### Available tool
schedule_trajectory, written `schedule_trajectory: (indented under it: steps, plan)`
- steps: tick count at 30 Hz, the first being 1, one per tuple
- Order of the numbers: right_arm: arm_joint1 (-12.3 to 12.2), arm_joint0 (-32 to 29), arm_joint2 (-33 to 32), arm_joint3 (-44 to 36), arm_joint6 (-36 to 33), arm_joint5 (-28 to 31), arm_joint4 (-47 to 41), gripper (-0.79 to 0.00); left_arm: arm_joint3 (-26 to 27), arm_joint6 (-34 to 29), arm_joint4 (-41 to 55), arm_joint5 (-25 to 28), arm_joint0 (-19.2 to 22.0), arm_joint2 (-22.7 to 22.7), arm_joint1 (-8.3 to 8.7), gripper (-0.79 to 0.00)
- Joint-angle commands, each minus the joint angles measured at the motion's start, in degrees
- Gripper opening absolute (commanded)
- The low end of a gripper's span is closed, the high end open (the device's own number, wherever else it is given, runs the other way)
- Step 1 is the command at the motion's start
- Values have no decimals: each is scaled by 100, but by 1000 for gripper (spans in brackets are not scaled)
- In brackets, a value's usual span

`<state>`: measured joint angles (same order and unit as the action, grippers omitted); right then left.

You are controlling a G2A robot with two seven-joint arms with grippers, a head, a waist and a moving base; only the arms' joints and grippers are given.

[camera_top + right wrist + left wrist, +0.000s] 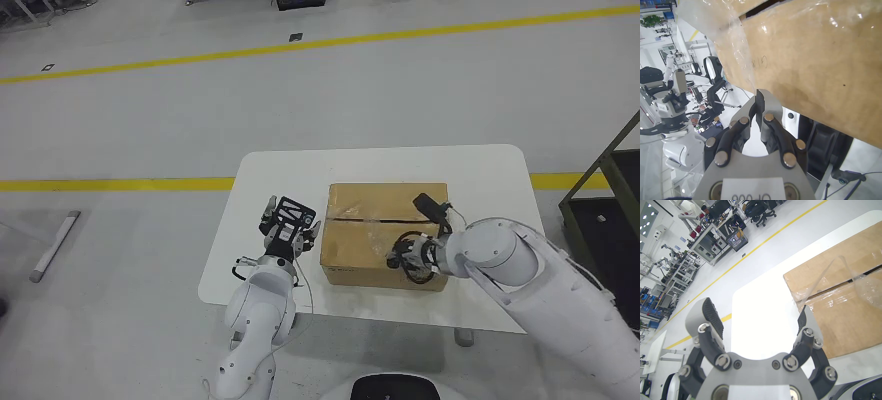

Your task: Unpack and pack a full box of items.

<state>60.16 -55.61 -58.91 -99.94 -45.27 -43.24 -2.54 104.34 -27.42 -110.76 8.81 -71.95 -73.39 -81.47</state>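
Clear tape (735, 40) pinched by right jaws; left jaws wide beside box (838, 321).

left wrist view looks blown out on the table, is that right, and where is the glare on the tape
Left wrist view: yes, the table is washed to flat white, and glints sit on the clear tape across the cardboard box. Right wrist view: the lifted tape shines with white highlights above the shut jaws. Top view: even light, only a faint sheen on the tape.

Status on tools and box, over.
Left tool open, beside box. Right tool shut on tape, partly peeled off box top. Box shut. Nothing in the way.
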Motion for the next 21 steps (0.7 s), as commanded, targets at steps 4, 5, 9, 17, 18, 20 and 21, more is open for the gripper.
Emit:
schedule_trajectory:
  steps: [4, 5, 9, 17, 18, 20, 21]
  plan:
    - [-160, -329, -627, -303, -188, 94, 67, -785, 0, 0, 0, 0, 0, 0, 0, 0]
    - [-191, -412, -767, -362, -202, 110, 73, -785, 0, 0, 0, 0, 0, 0, 0, 0]
    - [-291, -719, -1236, -486, -336, 221, 10, -785, 0, 0, 0, 0, 0, 0, 0, 0]
    - [-394, -1116, -1874, -338, -792, 956, -539, -785, -8, 180, 87, 73, -29, 50, 5, 0]
    - [-402, -1121, -1972, -214, -848, 1068, -654, -785, -19, 196, 86, 80, -13, 69, 4, 0]
    - [-422, -1140, -2061, -136, -897, 1264, -667, -785, -45, 207, 86, 79, 21, 116, 0, 0]
    - [-432, -1145, -2084, -108, -927, 1346, -644, -785, -58, 216, 85, 78, 41, 143, -3, 0]
